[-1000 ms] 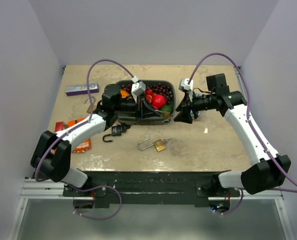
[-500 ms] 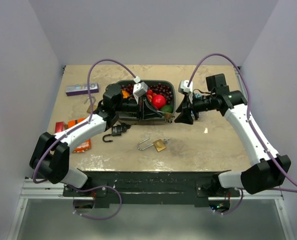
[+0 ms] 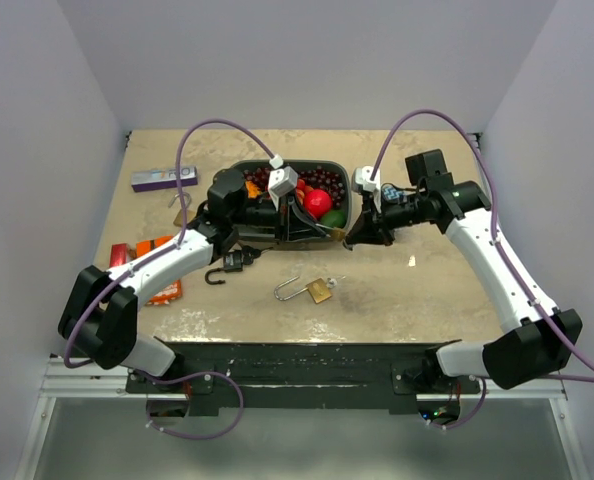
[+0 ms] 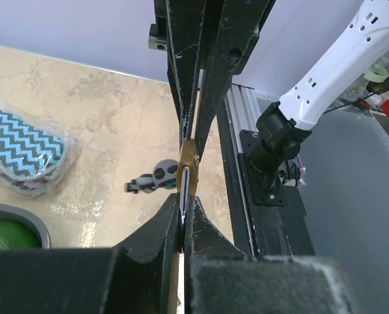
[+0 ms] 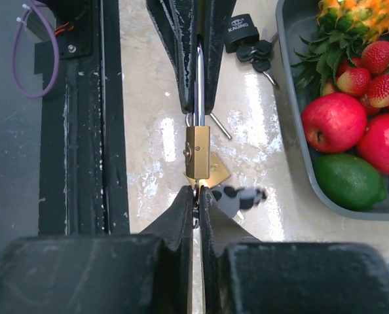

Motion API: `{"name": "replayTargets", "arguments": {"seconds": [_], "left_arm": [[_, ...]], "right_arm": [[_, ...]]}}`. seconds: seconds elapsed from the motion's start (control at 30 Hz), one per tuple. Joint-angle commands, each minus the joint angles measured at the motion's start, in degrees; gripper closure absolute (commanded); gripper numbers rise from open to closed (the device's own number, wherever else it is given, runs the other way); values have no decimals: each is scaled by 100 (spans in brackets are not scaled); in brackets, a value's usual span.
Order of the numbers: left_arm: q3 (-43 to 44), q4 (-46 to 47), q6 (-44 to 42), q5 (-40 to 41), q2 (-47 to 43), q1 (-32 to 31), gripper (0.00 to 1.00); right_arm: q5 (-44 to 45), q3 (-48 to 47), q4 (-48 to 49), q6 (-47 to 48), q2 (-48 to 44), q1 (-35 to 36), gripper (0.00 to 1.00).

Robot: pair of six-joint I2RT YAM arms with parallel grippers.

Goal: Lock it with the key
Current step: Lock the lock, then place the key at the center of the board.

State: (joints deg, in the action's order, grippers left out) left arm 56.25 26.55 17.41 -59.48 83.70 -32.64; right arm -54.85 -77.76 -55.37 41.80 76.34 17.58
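Observation:
A small brass padlock (image 5: pixel 198 152) hangs in the air between my two grippers, just in front of the fruit tray (image 3: pixel 329 229). My left gripper (image 4: pixel 183 208) is shut on its silver shackle (image 5: pixel 199 78). The right gripper (image 5: pixel 198 191) faces it from the other side and is shut on the key (image 5: pixel 198 188) that sticks into the bottom of the padlock body (image 4: pixel 188 165). A blurred black-and-white spotted key tag (image 5: pixel 241 195) dangles by the key. In the top view the left gripper (image 3: pixel 312 222) and the right gripper (image 3: pixel 353 235) almost meet tip to tip.
A grey tray (image 3: pixel 322 164) of fruit sits behind the grippers. A second brass padlock (image 3: pixel 318 291) with an open shackle and a black padlock (image 3: pixel 234 261) with keys lie on the table. A purple box (image 3: pixel 163 177) and an orange packet (image 3: pixel 157 275) are at the left.
My right gripper has moved left up to the padlock and its jaws have shut on the key. The left gripper has shifted slightly right, still holding the shackle.

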Motion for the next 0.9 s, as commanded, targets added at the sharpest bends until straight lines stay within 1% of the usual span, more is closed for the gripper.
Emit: {"name": "replayTargets", "arguments": {"seconds": [0.0, 0.1, 0.2, 0.3, 0.47, 0.57, 0.6, 0.63, 0.67, 0.7, 0.73, 0.77, 0.8, 0.83, 0.87], "left_arm": [[114, 299, -71, 25, -258, 21, 100], [62, 299, -19, 33, -258, 117, 100], [18, 307, -10, 33, -284, 310, 100], [53, 255, -27, -19, -302, 504, 100], [149, 9, -203, -90, -363, 706, 100], [150, -88, -255, -81, -390, 838, 100], [150, -184, -316, -81, -416, 856, 100], [150, -228, -361, -55, -442, 874, 100], [158, -290, -405, -37, -460, 882, 100], [158, -429, -527, -20, -495, 882, 100], [167, -492, -572, 24, -513, 882, 100], [176, -588, -642, 42, -521, 882, 100], [185, -667, -703, 68, -530, 882, 100], [211, -755, -773, 129, -530, 882, 100], [220, -895, -896, 165, -548, 882, 100]], "right_arm": [[-17, -231, -158, 206, -101, 8, 100], [114, -240, -307, 232, -110, -1, 100], [255, -152, -360, 337, -119, -158, 100], [317, -117, -544, 600, 4, -474, 100], [308, -161, -1105, 1356, 294, -1160, 100], [326, -275, -1169, 1480, 522, -1660, 100], [335, -336, -1169, 1497, 749, -1818, 100], [326, -502, -1108, 1498, 890, -2290, 100], [395, -617, -1081, 1480, 1101, -2486, 100], [457, -922, -1020, 1454, 1294, -2671, 100], [536, -1091, -810, 1280, 1757, -2977, 100], [624, -1284, -643, 1121, 1971, -3102, 100], [903, -1651, -424, 911, 2173, -3208, 100], [1054, -1820, 109, 413, 2584, -3365, 100], [1221, -1979, 376, 173, 2762, -3419, 100]]}}
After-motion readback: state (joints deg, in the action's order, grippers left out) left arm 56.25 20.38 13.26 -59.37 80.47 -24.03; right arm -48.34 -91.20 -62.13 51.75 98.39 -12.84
